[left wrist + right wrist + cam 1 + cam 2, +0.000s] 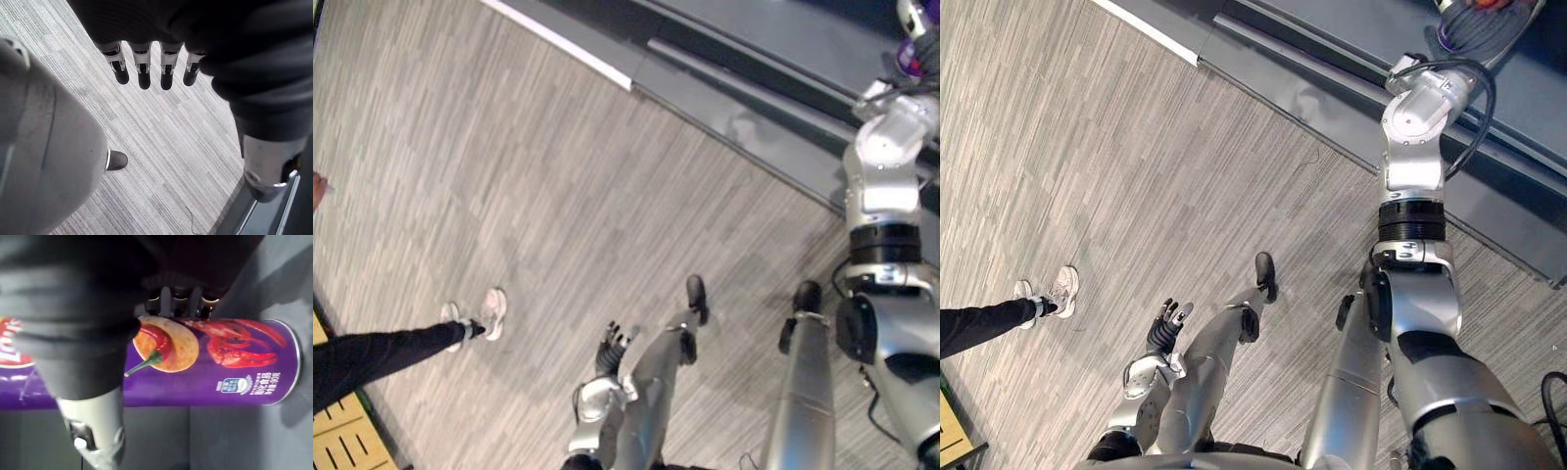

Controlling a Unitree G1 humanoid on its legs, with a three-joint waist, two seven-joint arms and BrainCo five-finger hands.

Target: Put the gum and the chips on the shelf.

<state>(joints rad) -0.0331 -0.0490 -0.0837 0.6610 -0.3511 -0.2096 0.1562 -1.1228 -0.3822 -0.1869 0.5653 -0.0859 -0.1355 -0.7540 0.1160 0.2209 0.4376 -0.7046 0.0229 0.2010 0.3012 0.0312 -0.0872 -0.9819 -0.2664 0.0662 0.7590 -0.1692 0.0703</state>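
We see the right hand (172,301) curled round one purple chips can (230,367), up at the grey shelf (734,49). The left hand (142,73) hangs above the floor (509,176), fingers straight, empty. One person's leg (382,352), two white shoes (484,313).

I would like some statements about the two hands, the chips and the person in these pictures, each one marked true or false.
1. The right hand is closed round a purple chips can. True.
2. The left hand is closed round something. False: its fingers are relaxed and hold nothing.
3. A person in white shoes stands on the floor to the robot's left. True.
4. The chips can lies on the floor. False: it is in the right hand, up by the dark grey shelf.
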